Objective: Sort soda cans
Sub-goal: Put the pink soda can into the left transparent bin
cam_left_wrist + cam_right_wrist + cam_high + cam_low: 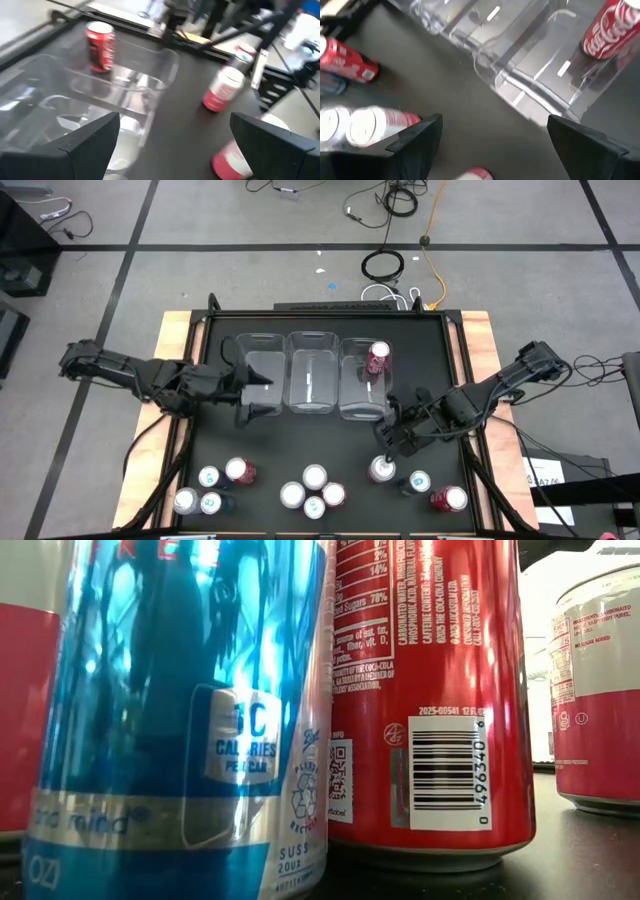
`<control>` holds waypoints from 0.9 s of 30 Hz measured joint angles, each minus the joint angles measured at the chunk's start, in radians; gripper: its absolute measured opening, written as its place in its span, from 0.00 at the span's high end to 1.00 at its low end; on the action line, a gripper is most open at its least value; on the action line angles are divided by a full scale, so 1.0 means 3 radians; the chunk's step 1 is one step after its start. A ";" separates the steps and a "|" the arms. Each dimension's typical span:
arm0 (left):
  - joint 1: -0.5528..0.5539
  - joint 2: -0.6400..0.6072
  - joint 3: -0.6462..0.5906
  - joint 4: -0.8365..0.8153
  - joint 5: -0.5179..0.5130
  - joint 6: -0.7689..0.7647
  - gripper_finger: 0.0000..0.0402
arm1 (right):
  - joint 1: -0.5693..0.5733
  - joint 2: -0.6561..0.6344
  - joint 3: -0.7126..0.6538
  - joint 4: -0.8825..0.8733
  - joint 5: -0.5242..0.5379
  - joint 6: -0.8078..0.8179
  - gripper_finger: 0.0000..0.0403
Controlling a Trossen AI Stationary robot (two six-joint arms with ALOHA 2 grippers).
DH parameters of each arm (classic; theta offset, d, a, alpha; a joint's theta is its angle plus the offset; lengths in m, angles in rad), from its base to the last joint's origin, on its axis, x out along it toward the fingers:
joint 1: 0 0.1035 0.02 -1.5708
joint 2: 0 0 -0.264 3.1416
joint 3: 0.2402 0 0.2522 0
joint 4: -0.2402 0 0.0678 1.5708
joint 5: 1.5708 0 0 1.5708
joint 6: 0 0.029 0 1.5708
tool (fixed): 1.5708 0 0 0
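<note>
Right pincer (390, 442) hangs spread above the soda cans (381, 470), empty.

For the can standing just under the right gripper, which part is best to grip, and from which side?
Grip the can around its round side wall, below the silver top, coming down from above. It stands upright with a neighbour can close beside it, so the open right gripper, already almost over it, probably fits best with one finger on each free side.
</note>
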 joint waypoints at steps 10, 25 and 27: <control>-0.0681 0.1006 0.0663 -0.0504 -0.0026 -0.0177 0.04 | 0.0252 0.0000 0.0000 -0.0110 -0.0078 0.0036 0.13; -0.1375 0.2225 0.1856 -0.1164 -0.0220 -0.0667 0.04 | 0.0463 0.0000 0.0001 -0.0267 -0.0063 0.0107 0.13; -0.1405 0.2336 0.1939 -0.1298 -0.0214 -0.0797 0.04 | 0.0485 0.0000 0.0001 -0.0316 -0.0062 0.0172 0.13</control>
